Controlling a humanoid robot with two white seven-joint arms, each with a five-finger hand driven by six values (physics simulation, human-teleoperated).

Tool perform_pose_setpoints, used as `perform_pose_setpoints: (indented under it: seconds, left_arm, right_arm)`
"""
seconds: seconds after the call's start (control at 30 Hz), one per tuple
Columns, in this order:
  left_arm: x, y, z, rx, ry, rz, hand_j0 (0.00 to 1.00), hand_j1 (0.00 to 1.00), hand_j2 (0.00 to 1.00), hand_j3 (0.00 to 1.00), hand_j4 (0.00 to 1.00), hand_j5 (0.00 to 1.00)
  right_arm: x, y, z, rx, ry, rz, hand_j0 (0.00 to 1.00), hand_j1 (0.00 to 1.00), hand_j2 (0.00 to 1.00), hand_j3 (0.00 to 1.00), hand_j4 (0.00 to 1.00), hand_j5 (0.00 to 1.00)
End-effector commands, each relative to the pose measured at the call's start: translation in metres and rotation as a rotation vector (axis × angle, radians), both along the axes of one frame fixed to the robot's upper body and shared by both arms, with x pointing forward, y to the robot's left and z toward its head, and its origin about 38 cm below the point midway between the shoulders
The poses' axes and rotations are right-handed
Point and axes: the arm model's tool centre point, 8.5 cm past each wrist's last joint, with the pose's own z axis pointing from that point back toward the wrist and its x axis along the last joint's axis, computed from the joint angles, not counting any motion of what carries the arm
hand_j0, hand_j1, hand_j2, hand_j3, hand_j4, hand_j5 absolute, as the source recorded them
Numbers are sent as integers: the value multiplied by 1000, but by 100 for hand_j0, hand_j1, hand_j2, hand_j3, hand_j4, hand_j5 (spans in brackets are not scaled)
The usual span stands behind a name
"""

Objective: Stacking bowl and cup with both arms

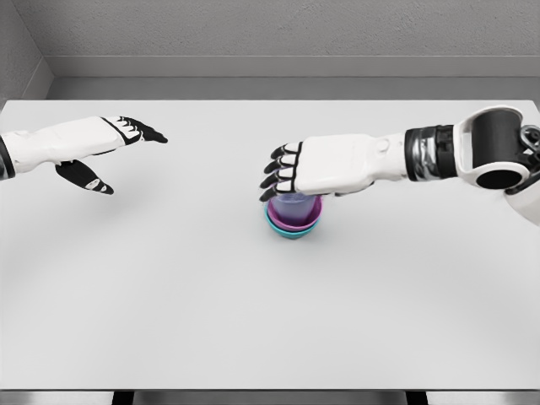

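While the right hand hovers over the stack near the middle of the bench, its dark fingers curl down at about ten o'clock of the stack's rim. Whether they actually pinch anything I cannot tell, because the palm hides the far rim from the head view. Beneath it sits a purple bowl nested inside a teal bowl, with a translucent bluish cup apparently standing inside the purple one; the stacking looks nearly or fully done.

The main risk, as I judge it, lies in the parting of hand and stack. If a fingertip is hooked over the cup's lip when the arm lifts or draws toward three o'clock, the cup could tip or come out, and the light bowls could slide across the smooth bench. A downward press off centre could rock the nested bowls, since rounded bottoms give little resistance to tilting.

At nine o'clock of the stack, well apart from it, the left hand hangs above the bench with fingers extended and thumb spread below, holding nothing. It is too far away to steady the stack should it shift. A sweep toward the middle could also knock the stack sideways.
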Motion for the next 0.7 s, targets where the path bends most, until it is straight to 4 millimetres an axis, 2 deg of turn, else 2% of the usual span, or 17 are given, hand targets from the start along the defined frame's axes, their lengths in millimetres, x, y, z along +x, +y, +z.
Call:
perform_pose_setpoints:
  seconds: [0.0,0.07,0.1,0.13,0.23,0.3,0.43,0.67]
  left_arm:
    - [0,0,1,-7,1,3,100,100,100,100,100,100]
    - [0,1,1,-5,1,3,100,100,100,100,100,100]
    - [0,1,1,-5,1,3,100,100,100,100,100,100]
    - [0,1,1,-5,1,3,100,100,100,100,100,100]
    - [0,2,-1,-5,7,9,100,100,100,100,100,100]
    - [-1,6,-13,-9,37,22,100,100,100,100,100,100]
    - [1,7,-19,-19,50,35,100,100,100,100,100,100]
    - [1,7,-18,-19,50,34,100,100,100,100,100,100]
  right_arm:
    - [9,-21,25,36,-51,-62,100,100,100,100,100,100]
    - [14,-38,32,63,-63,-112,100,100,100,100,100,100]
    - [22,-57,41,80,-77,-171,100,100,100,100,100,100]
    - [31,-77,36,92,-57,-238,100,100,100,100,100,100]
    - [54,-116,21,97,2,-378,100,100,100,100,100,100]
    - [63,-134,9,96,37,-443,100,100,100,100,100,100]
    - [67,-148,-8,82,76,-490,100,100,100,100,100,100]
    - [70,-154,-10,88,87,-512,100,100,100,100,100,100]
